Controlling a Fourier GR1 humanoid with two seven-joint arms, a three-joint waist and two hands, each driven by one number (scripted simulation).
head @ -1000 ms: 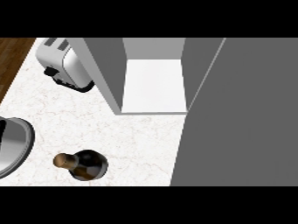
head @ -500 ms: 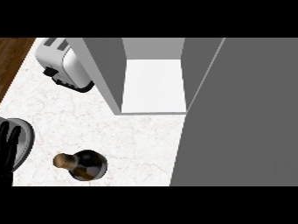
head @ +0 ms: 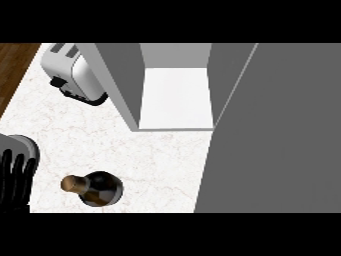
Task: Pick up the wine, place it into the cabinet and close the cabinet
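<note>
At the lower left of the frame the robot's left hand point(head: 7, 182) comes in at the edge, black fingers point(head: 18, 175) straight and side by side, released and holding nothing; the grey forearm point(head: 3, 147) shows just above it in the picture. Just to the right of that hand, near but apart from it, the dark round-bodied wine bottle with a brown cork top point(head: 95, 188) stands on the pale marbled bench point(head: 92, 140), seen almost from straight above, its cork end pointing toward the hand. The bottle sits close to the bench's lower edge in the frame, well apart from the cabinet.

In the upper middle of the frame the grey open cabinet point(head: 121, 80) shows its white inner floor point(head: 177, 97), bare and bright between two grey side walls. The wide grey cabinet door point(head: 291, 130) fills the right side of the frame from top to bottom, swung open and covering the bench there. At the upper left, just beside the cabinet's left wall, a silver slot toaster with a black base point(head: 73, 75) rests on the bench. A strip of dark brown wooden floor point(head: 3, 75) runs down the far left, beyond the bench edge.

The right hand does not show anywhere in the view
</note>
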